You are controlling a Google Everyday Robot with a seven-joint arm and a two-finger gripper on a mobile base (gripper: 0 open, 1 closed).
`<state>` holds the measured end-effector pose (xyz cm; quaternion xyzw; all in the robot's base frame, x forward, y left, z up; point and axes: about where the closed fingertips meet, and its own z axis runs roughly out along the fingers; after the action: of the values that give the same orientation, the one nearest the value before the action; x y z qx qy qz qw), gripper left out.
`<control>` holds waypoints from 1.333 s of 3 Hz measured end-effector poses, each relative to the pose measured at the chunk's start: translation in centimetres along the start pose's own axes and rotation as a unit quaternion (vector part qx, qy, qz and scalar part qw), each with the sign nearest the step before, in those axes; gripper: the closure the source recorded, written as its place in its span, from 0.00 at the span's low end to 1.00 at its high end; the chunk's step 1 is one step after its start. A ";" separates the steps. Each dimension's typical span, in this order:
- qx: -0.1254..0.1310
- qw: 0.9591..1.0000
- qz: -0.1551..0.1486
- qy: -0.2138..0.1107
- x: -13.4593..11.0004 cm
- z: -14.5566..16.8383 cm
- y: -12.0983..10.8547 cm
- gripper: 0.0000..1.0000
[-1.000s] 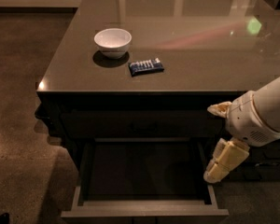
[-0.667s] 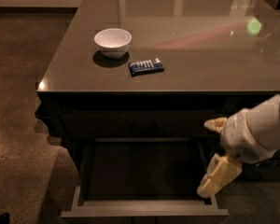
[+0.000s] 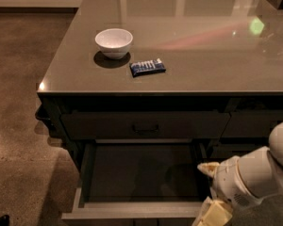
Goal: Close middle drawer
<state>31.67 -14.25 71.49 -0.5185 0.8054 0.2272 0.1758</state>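
The middle drawer (image 3: 137, 210) is pulled far out of the dark cabinet. Its deep dark box is empty and its paler front rim lies near the bottom edge of the camera view. My gripper (image 3: 208, 192) hangs at the drawer's front right corner, level with its right side wall. Its cream fingers (image 3: 212, 214) stand apart, with nothing between them. The white arm comes in from the lower right and hides the drawer's right front corner. I cannot tell whether the gripper touches the drawer.
Above the open drawer is a shut drawer front with a small dark pull (image 3: 145, 126). On the grey countertop (image 3: 217, 55) stand a white bowl (image 3: 113, 42) and a blue snack packet (image 3: 147, 67). Brown floor lies to the left.
My gripper and arm have moved down and a little left, along the drawer's right side toward its front corner. The drawer stands as far out as before.
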 end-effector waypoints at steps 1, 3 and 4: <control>-0.037 0.998 -0.001 -0.053 0.5 2.0 0.2 0.00; -0.039 0.998 0.000 -0.043 1.4 4.2 1.1 0.00; -0.057 0.998 -0.008 -0.030 4.6 8.9 2.6 0.00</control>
<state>27.88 -11.89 62.17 -0.5272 0.7812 0.2869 0.1718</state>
